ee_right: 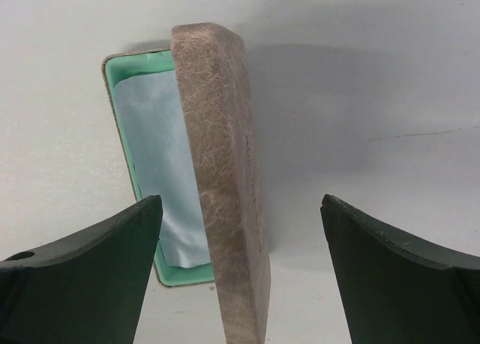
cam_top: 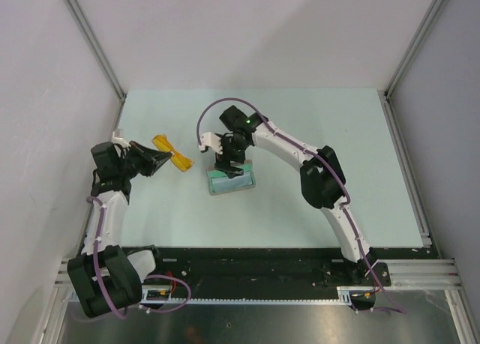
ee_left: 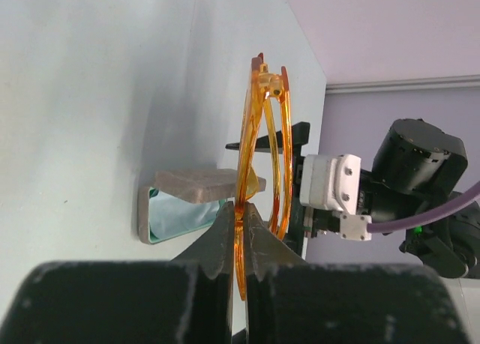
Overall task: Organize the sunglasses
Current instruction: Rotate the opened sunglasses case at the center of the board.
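1 sunglasses, 1 case, 1 cloth, 2 claws: left claw, right claw.

No text, label, brand, number or sign can be read in any of the views. No lettering can be made out on the sunglasses, nor on the case.
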Robot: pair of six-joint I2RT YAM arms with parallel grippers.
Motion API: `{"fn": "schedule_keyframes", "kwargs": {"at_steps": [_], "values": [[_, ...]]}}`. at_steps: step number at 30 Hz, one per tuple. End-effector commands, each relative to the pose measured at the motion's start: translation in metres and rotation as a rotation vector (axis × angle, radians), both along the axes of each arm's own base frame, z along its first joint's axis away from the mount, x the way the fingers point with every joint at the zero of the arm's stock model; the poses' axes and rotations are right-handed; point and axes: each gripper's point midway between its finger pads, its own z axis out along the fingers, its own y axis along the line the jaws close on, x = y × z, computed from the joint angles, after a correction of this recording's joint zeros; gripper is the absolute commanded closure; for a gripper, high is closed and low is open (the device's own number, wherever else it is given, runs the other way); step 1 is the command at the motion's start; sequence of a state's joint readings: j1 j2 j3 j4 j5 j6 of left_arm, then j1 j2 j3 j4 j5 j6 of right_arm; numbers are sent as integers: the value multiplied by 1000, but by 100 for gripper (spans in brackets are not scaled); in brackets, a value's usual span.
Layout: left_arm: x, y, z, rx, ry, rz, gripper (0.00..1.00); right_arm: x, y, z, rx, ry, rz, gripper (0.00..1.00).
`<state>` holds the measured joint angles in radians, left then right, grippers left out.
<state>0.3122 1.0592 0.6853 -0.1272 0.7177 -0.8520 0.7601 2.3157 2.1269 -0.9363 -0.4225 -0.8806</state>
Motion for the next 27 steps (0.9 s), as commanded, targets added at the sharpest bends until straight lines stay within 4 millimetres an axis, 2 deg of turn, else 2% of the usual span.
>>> {"fn": "schedule_keyframes", "kwargs": {"at_steps": [1,6,13,24,27], "values": [[0,1,0,14,-26,-27,100,12,9,5,15,-49,-3,10],[0,2,-2,18,-25,-30,100,14,9,3,-2,-81,-35,18],[-2,1,-7,18,-15,-39,99,18,1,12,-12,-116,-135,40],[-3,0,-9,21,-17,-45,99,19,-12,31,-6,-166,-288,57],[-4,0,-10,24,-17,-47,100,16,-15,31,-13,-155,-325,67]]}}
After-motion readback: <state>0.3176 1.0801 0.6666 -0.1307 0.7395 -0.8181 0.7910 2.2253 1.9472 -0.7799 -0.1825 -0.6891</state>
